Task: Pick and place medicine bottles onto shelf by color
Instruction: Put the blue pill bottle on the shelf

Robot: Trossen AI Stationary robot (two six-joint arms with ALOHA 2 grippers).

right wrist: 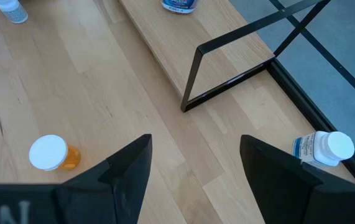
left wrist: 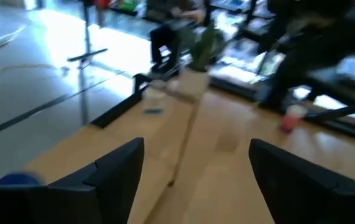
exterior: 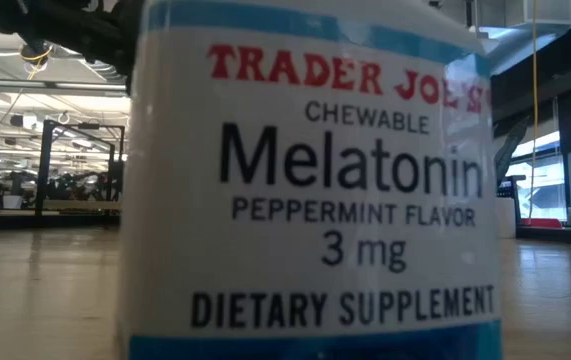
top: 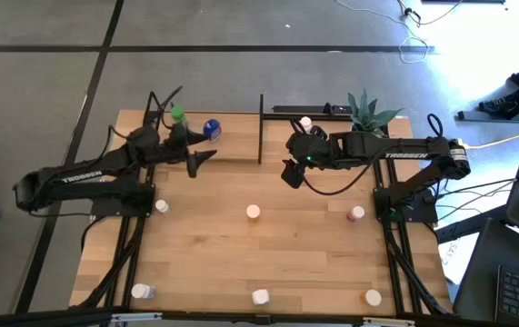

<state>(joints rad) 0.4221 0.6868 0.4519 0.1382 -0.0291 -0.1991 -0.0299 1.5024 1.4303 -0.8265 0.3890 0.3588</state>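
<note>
Bottle (exterior: 310,190) label reads "Trader Joe's Chewable Melatonin, Peppermint Flavor, 3 mg"

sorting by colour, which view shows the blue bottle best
The high view: the blue bottle shows whole, on the shelf near the green bottle. The left wrist view catches only a blurred blue edge, the right wrist view probably just its base, and the low view misses it.

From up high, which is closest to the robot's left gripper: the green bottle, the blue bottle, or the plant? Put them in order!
Starting at the left gripper:
1. Small blue round bottle, on the shelf just behind it.
2. Small green round bottle, shelf's back edge, slightly farther.
3. Potted green plant, far across, right side.
</note>
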